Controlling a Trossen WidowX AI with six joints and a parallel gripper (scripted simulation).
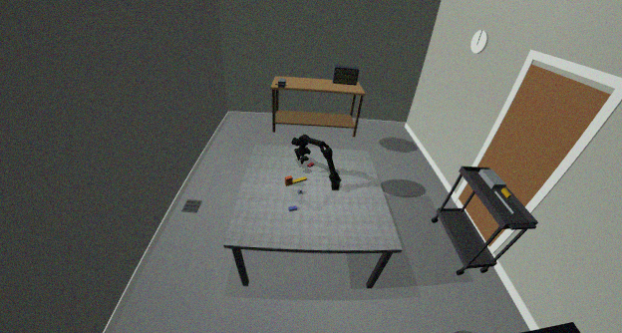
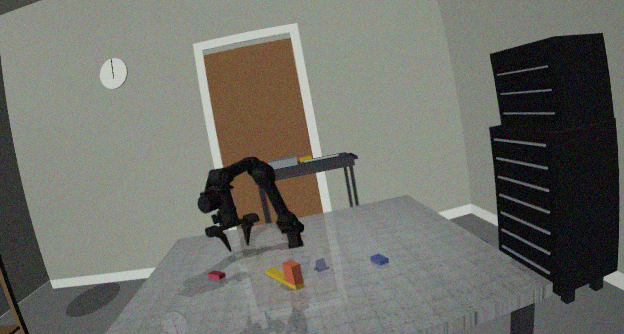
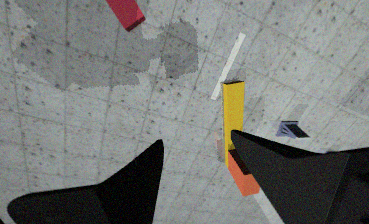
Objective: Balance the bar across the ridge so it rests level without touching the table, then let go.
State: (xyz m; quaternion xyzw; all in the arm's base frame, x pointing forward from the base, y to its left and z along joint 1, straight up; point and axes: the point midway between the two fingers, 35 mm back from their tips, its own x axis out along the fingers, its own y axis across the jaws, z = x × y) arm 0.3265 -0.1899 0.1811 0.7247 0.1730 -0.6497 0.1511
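Brown door (image 2: 260, 107) beside a white clock (image 1: 478, 41) (image 2: 113, 73).

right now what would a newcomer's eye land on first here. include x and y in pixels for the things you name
Probably the black arm (image 1: 326, 154) (image 2: 257, 169), arched over the gray table (image 1: 344, 226) (image 2: 400, 222). Next, the orange block (image 1: 288, 180) (image 2: 293, 272) (image 3: 244, 182) by one end of the yellow bar (image 1: 300, 180) (image 2: 278, 276) (image 3: 233, 107) on the tabletop. Behind, the brown door (image 1: 538, 127) (image 2: 255, 97) stands out in its white frame against the pale wall.
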